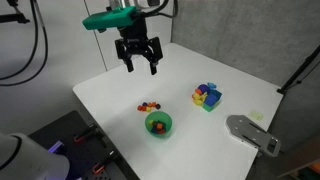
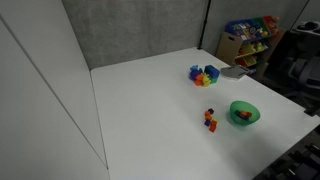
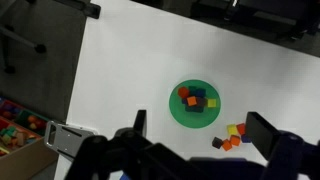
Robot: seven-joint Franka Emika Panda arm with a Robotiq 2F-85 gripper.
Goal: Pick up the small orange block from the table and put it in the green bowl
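The green bowl (image 1: 168,129) (image 2: 254,115) (image 3: 179,114) stands on the white table and holds several small cubes, one of them orange. Beside it lies a cluster of tiny cubes (image 1: 149,105) (image 2: 210,120), orange, red, yellow and dark. In the wrist view two of the cluster's cubes look orange; the nearer small orange block (image 3: 227,144) lies at the cluster's lower edge. My gripper (image 1: 138,58) (image 3: 198,120) is open and empty. It hangs high above the table, looking down on the bowl and the cluster. It is out of view in the exterior view that shows the shelf.
A yellow-blue-red block pile (image 1: 207,96) (image 2: 203,74) sits farther along the table. A grey flat device (image 1: 252,133) (image 3: 65,137) lies at the table edge. A box of toys (image 3: 14,130) stands on the floor, and a toy shelf (image 2: 250,35) stands behind the table.
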